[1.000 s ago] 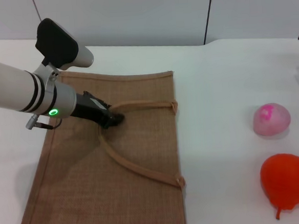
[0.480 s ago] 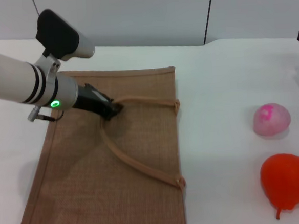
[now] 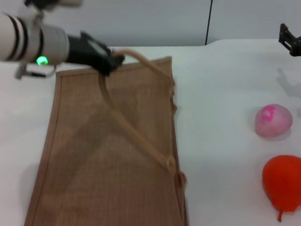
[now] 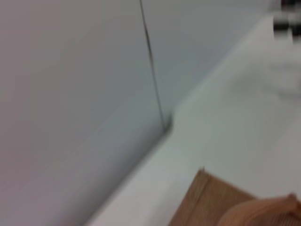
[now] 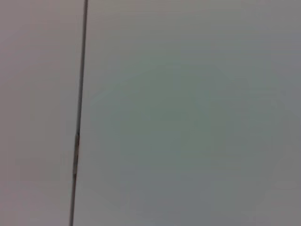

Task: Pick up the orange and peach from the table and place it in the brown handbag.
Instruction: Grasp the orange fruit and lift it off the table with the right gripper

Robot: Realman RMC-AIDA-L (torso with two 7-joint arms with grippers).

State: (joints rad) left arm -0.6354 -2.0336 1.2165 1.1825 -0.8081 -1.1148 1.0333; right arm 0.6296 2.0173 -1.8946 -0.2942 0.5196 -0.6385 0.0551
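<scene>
Pinching a looped handle, the left claw tents the tan woven brown handbag.

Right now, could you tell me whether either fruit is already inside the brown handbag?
No, the orange and the peach both rest on the table, beside the brown handbag.
</scene>
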